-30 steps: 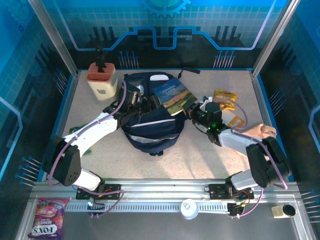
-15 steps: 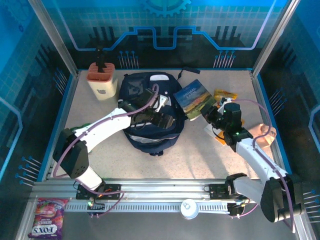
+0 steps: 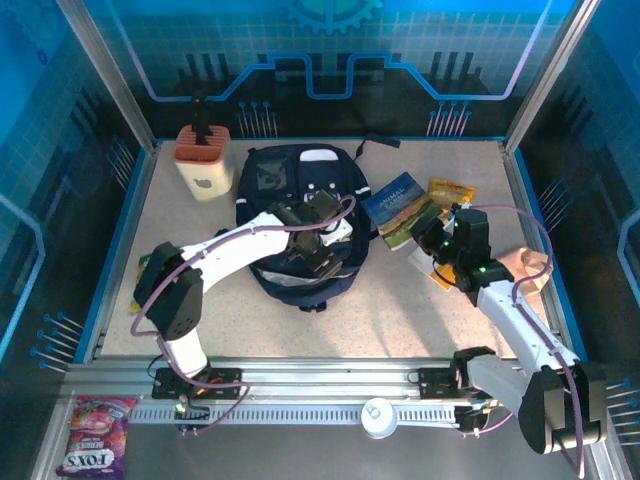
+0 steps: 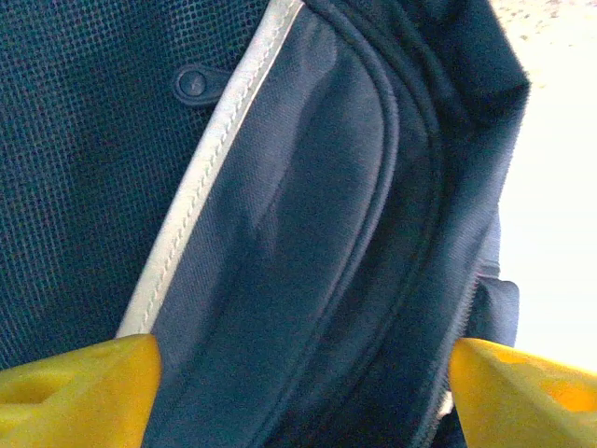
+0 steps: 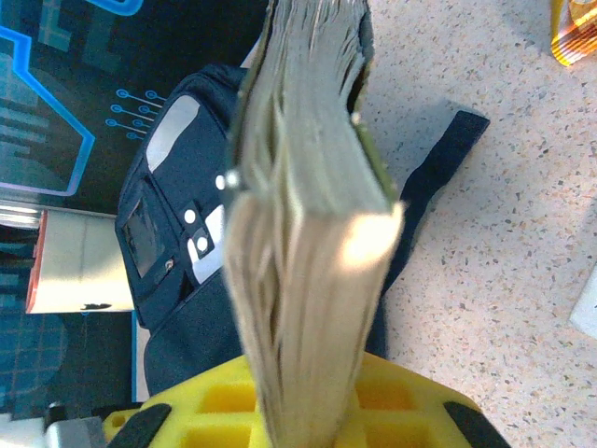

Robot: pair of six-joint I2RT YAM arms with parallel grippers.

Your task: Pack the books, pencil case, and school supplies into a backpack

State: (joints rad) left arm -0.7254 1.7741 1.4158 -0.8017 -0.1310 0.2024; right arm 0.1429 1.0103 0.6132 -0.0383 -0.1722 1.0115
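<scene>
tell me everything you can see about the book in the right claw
The paperback book with a blue-green landscape cover is closed, with white title lettering on the blue part. Its cream page edges face the right wrist camera. The yellow right claw clamps one end and holds it tilted just right of the navy-blue fabric backpack. Whether it touches the table is unclear.

Left arm (image 3: 238,240): elbow bent sharply out to your left, forearm running long, wrist tipped down. Left jaws stand wide apart, one yellow finger (image 4: 79,387) at each side of the wrist view, nothing pinched between them.

Right arm (image 3: 510,310): stretched forward from its base, wrist rolled onto its side. Right jaws clamped tight on the book (image 5: 308,233), gripped by one end, page edges toward the wrist camera, the rest jutting out ahead of the jaws.
</scene>
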